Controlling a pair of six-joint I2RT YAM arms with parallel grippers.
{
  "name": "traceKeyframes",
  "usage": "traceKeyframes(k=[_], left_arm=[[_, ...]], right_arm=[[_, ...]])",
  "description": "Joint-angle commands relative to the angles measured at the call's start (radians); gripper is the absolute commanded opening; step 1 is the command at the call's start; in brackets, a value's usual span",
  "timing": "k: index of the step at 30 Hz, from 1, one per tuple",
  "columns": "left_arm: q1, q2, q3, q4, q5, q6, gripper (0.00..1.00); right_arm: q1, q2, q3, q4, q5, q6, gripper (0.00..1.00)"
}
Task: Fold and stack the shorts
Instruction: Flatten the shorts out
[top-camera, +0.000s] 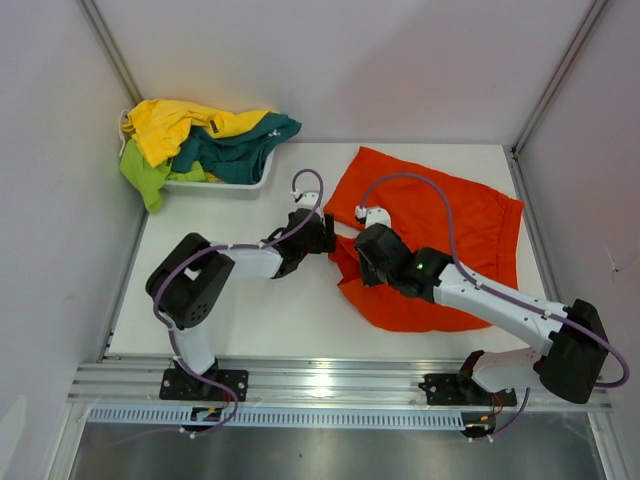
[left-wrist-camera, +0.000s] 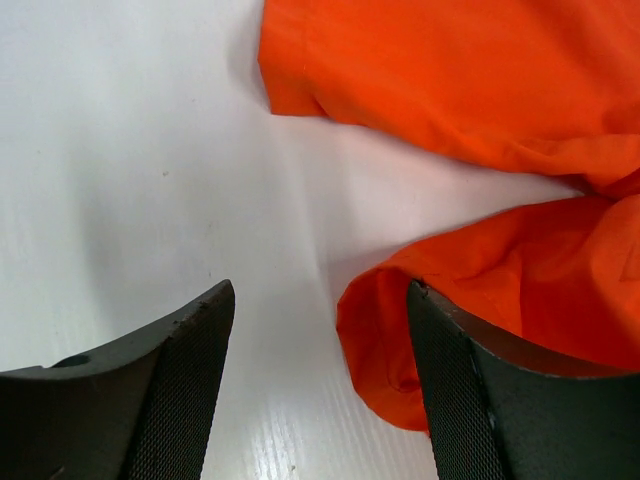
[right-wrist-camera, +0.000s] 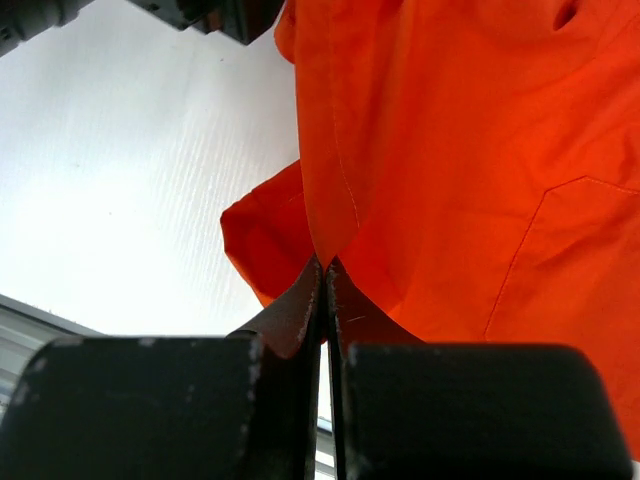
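The right gripper (right-wrist-camera: 325, 265) was pressed fully together on a fold of the orange shorts (top-camera: 450, 230), pinching the cloth right at its fingertips so that the fabric rose from them in a raised ridge. The pinch sat at the left edge of the shorts, about halfway along that side. The left gripper (left-wrist-camera: 320, 295) stood wide apart and held nothing; it hovered low over the white table (top-camera: 250, 310) at the same left edge of the shorts, close beside the right gripper. Its wrist camera showed a rounded fold of orange cloth lying on the table between its two fingers (left-wrist-camera: 180, 380), close against the inner face of one and well apart from the other. The orange shorts were spread across the right half of the table, partly flat, with their near-left part rumpled and folded over around the two grippers. At the far left corner stood a white basket (top-camera: 240, 184) heaped with the yellow shorts (top-camera: 170, 125) on top, the teal shorts (top-camera: 240, 145) spilling over its right rim and the green shorts (top-camera: 145, 175) hanging over its left side.
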Motion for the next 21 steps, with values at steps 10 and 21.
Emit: traceKeyframes(k=[10,21], left_arm=[[0.021,0.047,0.08,-0.04,-0.006,0.042,0.75],[0.035,0.132,0.198,-0.08,0.04,0.04,0.76]], right_arm=[[0.066,-0.002,0.011,0.021,-0.009,0.026,0.0],[0.135,0.061,0.055,0.009,0.021,0.029,0.0]])
